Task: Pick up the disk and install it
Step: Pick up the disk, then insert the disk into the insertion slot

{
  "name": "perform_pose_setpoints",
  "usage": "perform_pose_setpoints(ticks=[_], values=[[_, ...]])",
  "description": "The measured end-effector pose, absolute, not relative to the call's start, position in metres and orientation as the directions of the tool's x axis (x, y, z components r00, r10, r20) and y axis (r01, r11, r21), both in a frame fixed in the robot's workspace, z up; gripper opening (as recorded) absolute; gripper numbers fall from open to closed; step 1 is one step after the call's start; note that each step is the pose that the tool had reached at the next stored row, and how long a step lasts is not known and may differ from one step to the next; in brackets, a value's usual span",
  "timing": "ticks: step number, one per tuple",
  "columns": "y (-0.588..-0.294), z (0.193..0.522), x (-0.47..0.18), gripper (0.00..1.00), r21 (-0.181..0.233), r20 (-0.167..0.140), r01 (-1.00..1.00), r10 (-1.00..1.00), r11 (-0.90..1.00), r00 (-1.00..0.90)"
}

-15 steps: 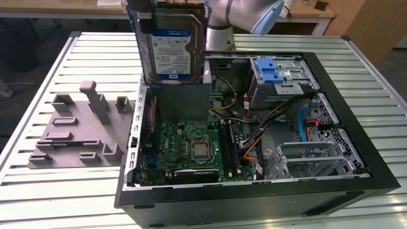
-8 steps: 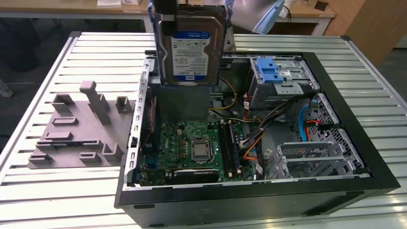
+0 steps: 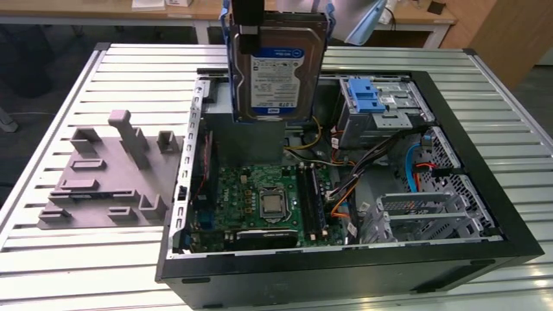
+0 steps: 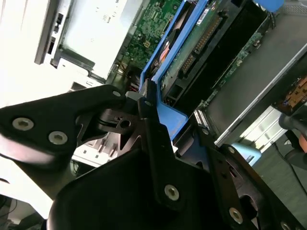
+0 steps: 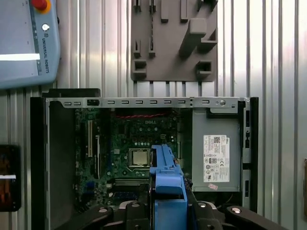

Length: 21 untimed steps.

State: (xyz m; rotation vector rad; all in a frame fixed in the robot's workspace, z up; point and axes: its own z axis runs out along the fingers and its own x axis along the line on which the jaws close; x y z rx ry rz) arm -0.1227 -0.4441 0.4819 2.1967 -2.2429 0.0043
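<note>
Silver in its blue carrier, the disk (image 3: 276, 68) hangs upright above the open computer case (image 3: 346, 285), the gripper (image 4: 171, 115) clamped on its carrier, so the pick-up looks done, but it is not yet seated in the drive bay (image 3: 389, 113).

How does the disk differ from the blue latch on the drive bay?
The disk hangs upright over the case in the gripper; the blue latch lies flat on the drive bay. The disk is larger, mostly silver; the blue latch is all blue. Both have blue plastic.
</note>
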Motion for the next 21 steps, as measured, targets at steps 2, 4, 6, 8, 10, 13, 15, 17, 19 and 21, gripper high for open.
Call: perform_pose_setpoints(ticks=[2, 4, 6, 8, 10, 13, 15, 17, 19, 21], values=[[-0.450, 0.482, -0.122, 0.36, 0.000, 0.004, -1.000, -1.000, 0.021, -0.021], [-0.453, 0.481, -0.120, 0.36, 0.000, 0.004, -1.000, -1.000, 0.021, -0.021], [-0.455, 0.480, -0.114, 0.36, -0.001, 0.003, -1.000, -1.000, 0.021, -0.021], [-0.456, 0.480, -0.106, 0.36, 0.000, 0.004, -1.000, -1.000, 0.021, -0.021], [-0.457, 0.479, -0.097, 0.36, 0.000, 0.004, -1.000, -1.000, 0.021, -0.021], [-0.458, 0.479, -0.084, 0.36, 0.000, 0.004, -1.000, -1.000, 0.021, -0.021], [-0.458, 0.478, -0.081, 0.36, 0.000, 0.003, -1.000, -1.000, 0.021, -0.021], [-0.458, 0.478, -0.081, 0.36, 0.000, 0.004, -1.000, -1.000, 0.021, -0.021], [-0.458, 0.478, -0.081, 0.36, 0.000, 0.004, -1.000, -1.000, 0.021, -0.021], [-0.458, 0.478, -0.081, 0.36, 0.000, 0.004, -1.000, -1.000, 0.021, -0.021]])
